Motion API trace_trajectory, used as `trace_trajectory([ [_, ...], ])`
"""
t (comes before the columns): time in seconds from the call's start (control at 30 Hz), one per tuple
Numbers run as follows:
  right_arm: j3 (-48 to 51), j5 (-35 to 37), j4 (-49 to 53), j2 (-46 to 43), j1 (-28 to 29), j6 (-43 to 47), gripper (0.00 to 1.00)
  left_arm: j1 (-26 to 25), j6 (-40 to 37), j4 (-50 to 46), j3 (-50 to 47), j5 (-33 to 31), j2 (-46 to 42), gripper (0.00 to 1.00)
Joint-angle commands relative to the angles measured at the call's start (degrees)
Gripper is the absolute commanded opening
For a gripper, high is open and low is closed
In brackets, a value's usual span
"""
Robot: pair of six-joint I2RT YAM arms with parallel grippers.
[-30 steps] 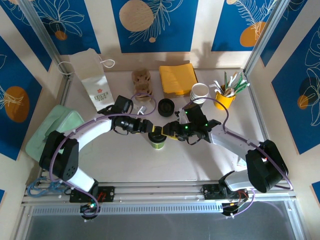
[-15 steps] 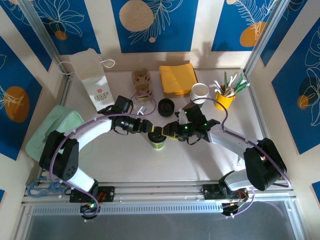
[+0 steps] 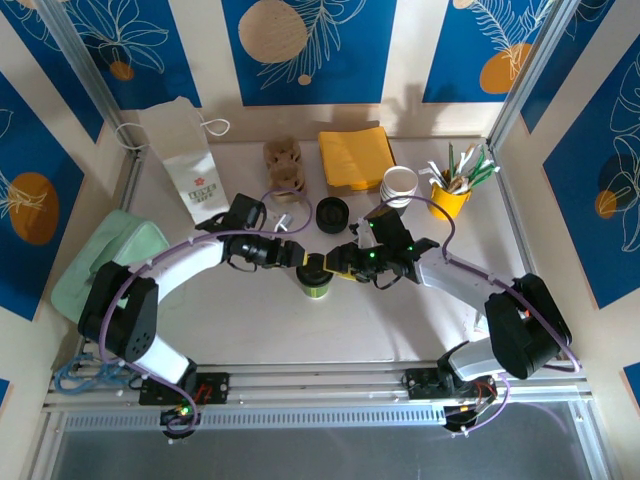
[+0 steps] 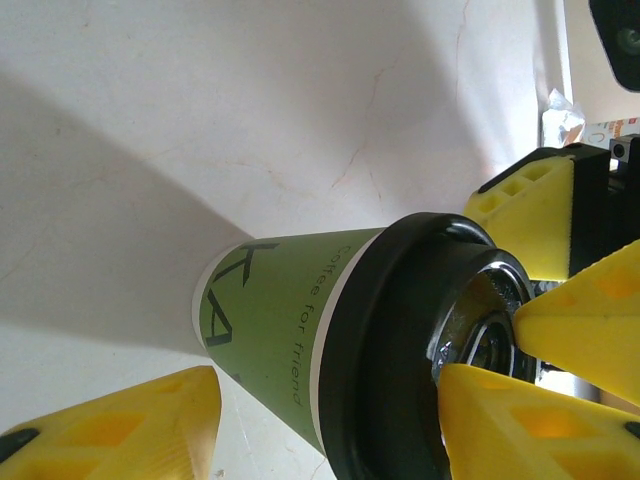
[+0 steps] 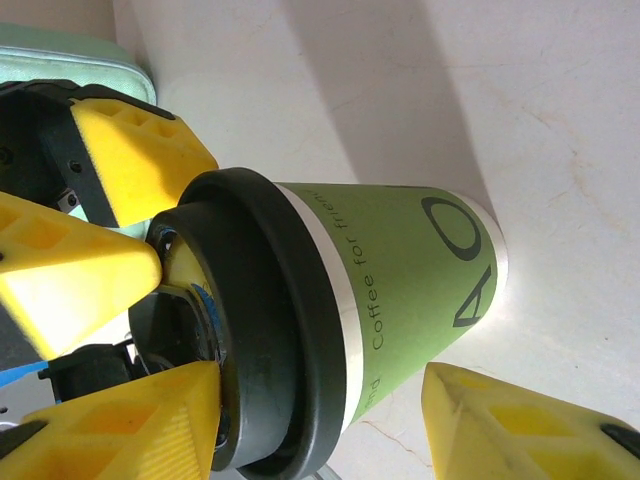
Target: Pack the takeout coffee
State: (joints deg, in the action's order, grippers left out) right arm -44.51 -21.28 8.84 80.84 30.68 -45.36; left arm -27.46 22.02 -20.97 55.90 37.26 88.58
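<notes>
Barely anything shifts: the coffee cup (image 3: 316, 287) stands where it was, in the middle of the table (image 3: 400, 325), with its black lid (image 4: 390, 340) on. The left gripper (image 3: 306, 262) narrows slightly, yet it and the right gripper (image 3: 340, 262) stay spread, clamping nothing, one finger of each apparently on the lid. They are probably seating it, and packing is not yet begun.

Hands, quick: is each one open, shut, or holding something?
Left hand: open, one finger by the black lid of the green cup.
Right hand: open, one finger by that lid.
</notes>
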Motion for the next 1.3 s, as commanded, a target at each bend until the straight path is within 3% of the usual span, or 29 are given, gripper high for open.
trace_trajectory([
  [0.0, 3.16, 1.75, 0.91, 2.06, -0.88, 0.22, 0.54, -1.10, -2.11, -3.58, -2.96, -4.54, 1.27, 0.58],
  [0.57, 5.22, 1.51, -1.74, 2.69, -0.79, -0.78, 0.54, -1.81, -1.38, -2.12, -3.10, -4.49, 0.38, 0.58],
  [1.27, -9.03, 3.66, 8.23, 0.73, 0.35, 3.00, 0.57, -2.23, -0.80, -3.62, 2.84, -2.44, -3.65, 0.61],
])
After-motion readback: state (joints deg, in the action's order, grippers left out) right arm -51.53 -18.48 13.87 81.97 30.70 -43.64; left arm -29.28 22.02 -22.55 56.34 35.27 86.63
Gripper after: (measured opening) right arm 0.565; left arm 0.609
